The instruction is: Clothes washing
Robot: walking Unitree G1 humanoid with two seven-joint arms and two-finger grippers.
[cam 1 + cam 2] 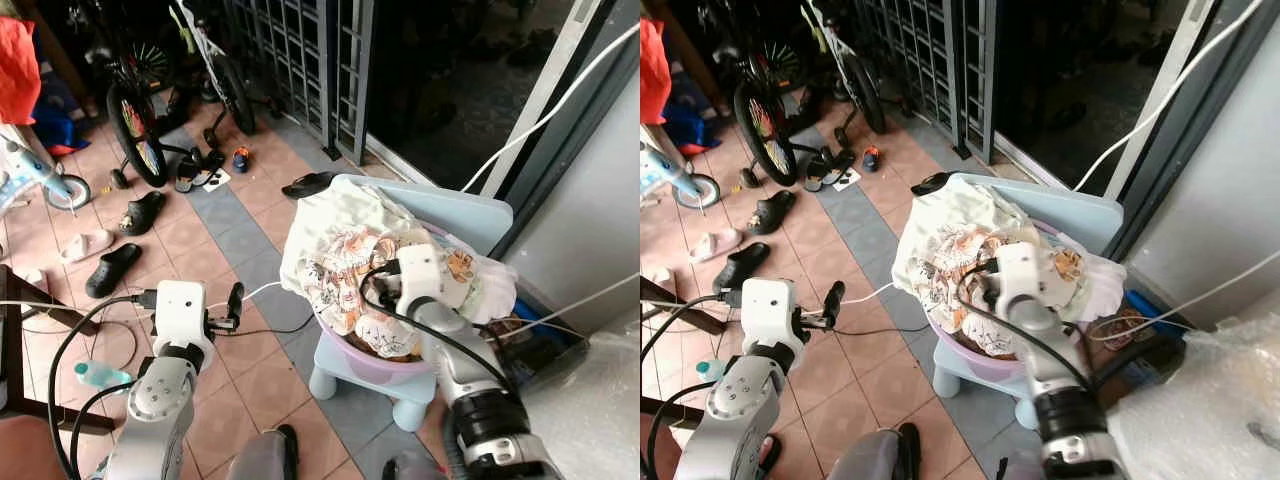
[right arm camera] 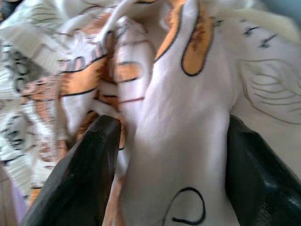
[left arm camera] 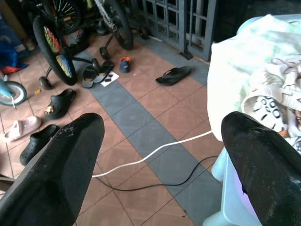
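Tiled floor (image 1: 240,240), right gripper (image 2: 164,141) straddling clothes (image 2: 188,103)

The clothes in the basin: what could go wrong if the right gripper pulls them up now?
1. The right gripper straddles a fold of the printed clothes with fingers open; a shallow grasp may slip.
2. The pile hangs over the purple basin on a pale blue stool; pulling could tangle garments and tip the basin.
3. The white cable and black cable cross the tiles beside the stool; a dropped garment or a step could snag them.
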